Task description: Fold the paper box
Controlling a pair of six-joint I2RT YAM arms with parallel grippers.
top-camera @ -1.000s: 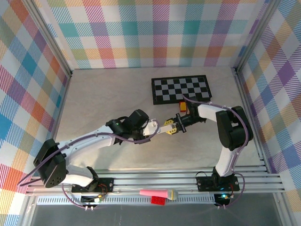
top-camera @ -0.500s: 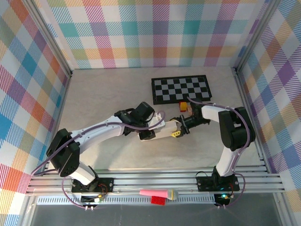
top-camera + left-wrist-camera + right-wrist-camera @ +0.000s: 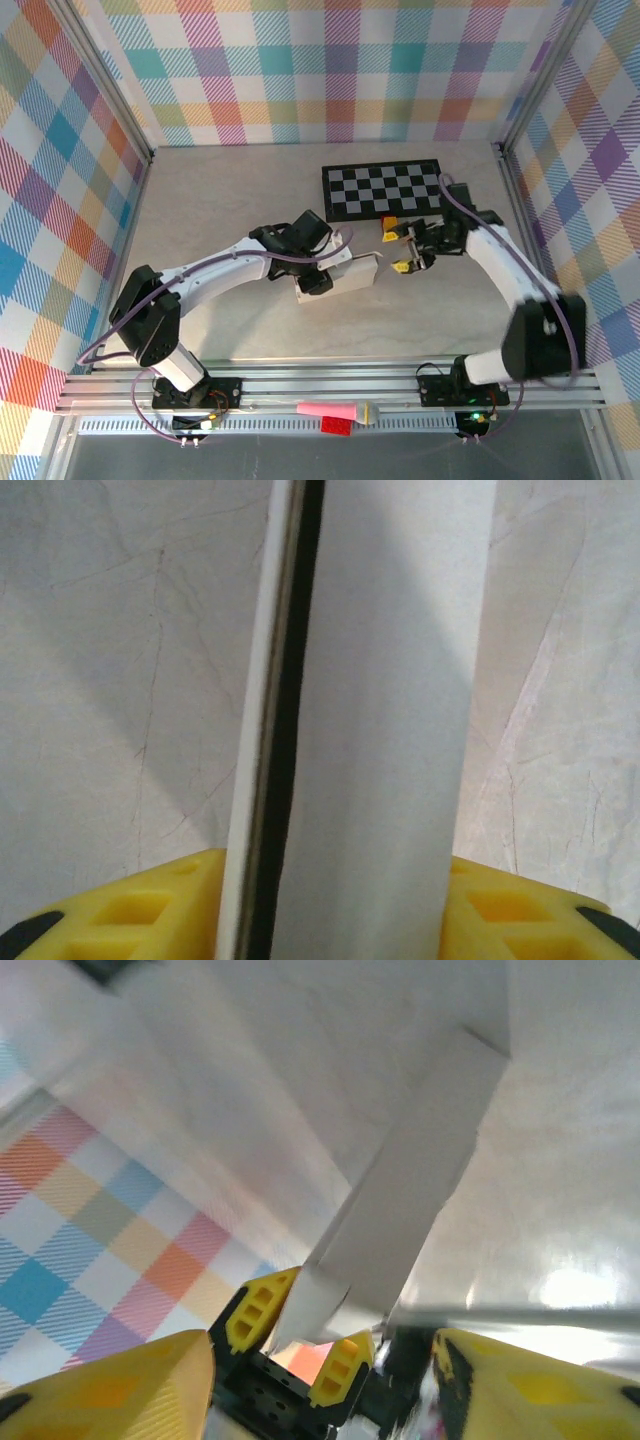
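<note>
The paper box [image 3: 358,272] is a slim white cardboard box lying near the table's middle. My left gripper [image 3: 316,283] is shut on its left end. In the left wrist view the paper box [image 3: 390,730] runs straight up from between my yellow fingers [image 3: 130,915], which press on both its sides. My right gripper [image 3: 404,252] hovers just right of the box, open and apart from it. In the right wrist view my right gripper [image 3: 325,1385] has wide-spread fingertips, and the paper box [image 3: 420,1190] is seen beyond them in the left gripper's fingers [image 3: 255,1315].
A black-and-white checkerboard mat [image 3: 385,190] lies behind the grippers. A small red and yellow object [image 3: 388,231] sits at its front edge. Plaid walls close in three sides. Pink and red items [image 3: 335,412] rest on the front rail.
My right gripper has opened and drawn back to the right, away from the box's end. My left gripper has carried the box a little to the right and turned it.
</note>
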